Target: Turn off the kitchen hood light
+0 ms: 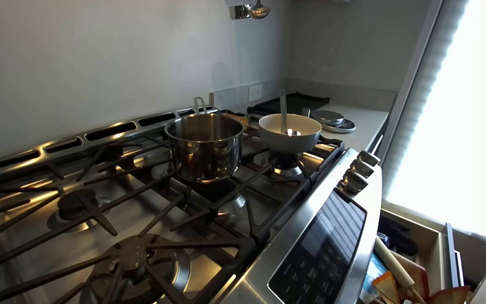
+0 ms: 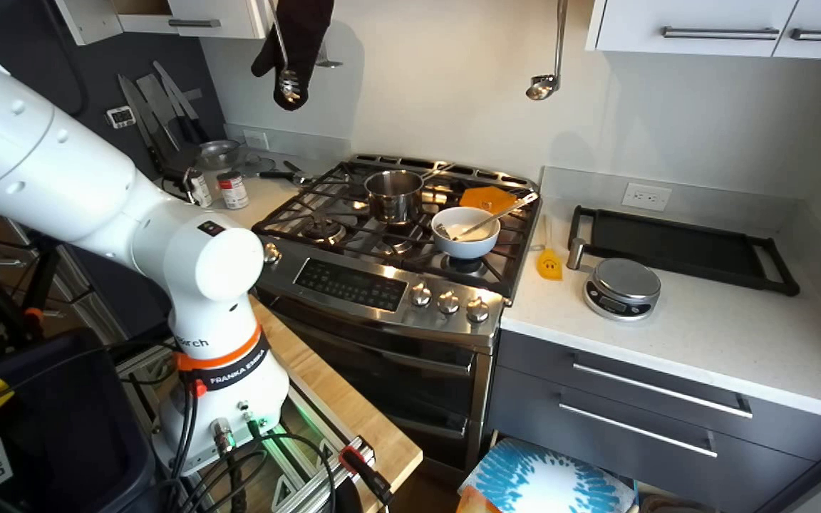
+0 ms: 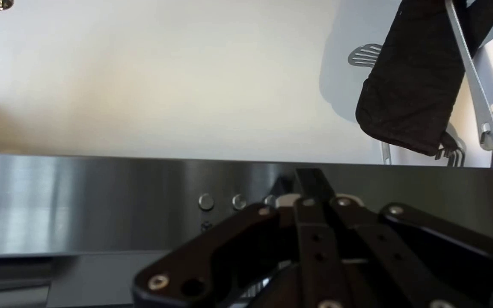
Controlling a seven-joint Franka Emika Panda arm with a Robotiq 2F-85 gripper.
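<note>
Apparently the step in hand is lining up at the kitchen hood (image 3: 144, 205), a steel band across the wrist view. Round buttons (image 3: 206, 202) sit in a row between its long edges; the end effector (image 3: 313, 182) partly covers the rightmost one visible and may hide others. Which button works the light cannot be told, and the lamp itself is out of sight, though warm glints (image 1: 117, 135) along the back edge of the stove surface (image 1: 129, 215) suggest it is on. The end effector is closed up, fingers together with no gap showing and nothing held; whether its tip touches the steel is unclear. Neither exterior view shows it: in an exterior view the arm (image 2: 68, 149) runs off near the upper left corner. Next, I judge, comes setting the fingertips squarely before the light button, then one short straight push.
</note>
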